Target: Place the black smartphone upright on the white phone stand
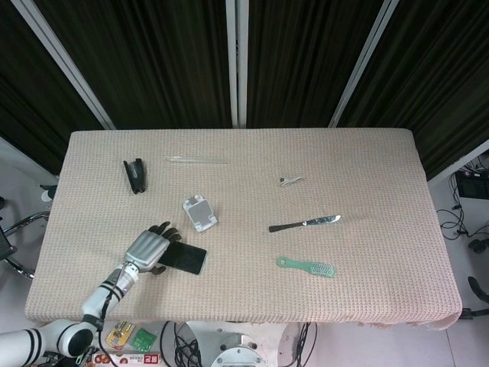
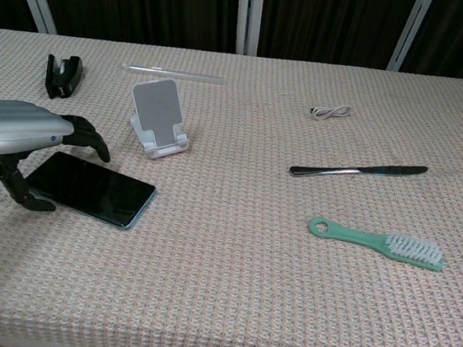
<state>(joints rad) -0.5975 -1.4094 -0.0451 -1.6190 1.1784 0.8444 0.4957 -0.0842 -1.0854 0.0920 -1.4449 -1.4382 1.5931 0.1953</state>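
One black smartphone (image 2: 87, 187) lies flat, screen up, on the table (image 2: 228, 289), not on the white phone stand (image 2: 158, 118).
Long axis runs left-right, slightly skewed. Left hand (image 2: 16, 130) arches over its left end, fingers curled and spread; actual grip cannot be confirmed. Stand sits upright just beyond, apart.

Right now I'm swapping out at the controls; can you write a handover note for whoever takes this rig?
Left hand: over the near-left end of the black smartphone, fingers curled around that end; whether it grips yet is unclear. Right hand: only its fingers in view, at the right edge of the head view.
Smartphone: flat on the table, screen up, in front of the white phone stand.
Stand: upright, empty.
Done: the reach.
Left: grasp, lift, set the phone upright on the stand.
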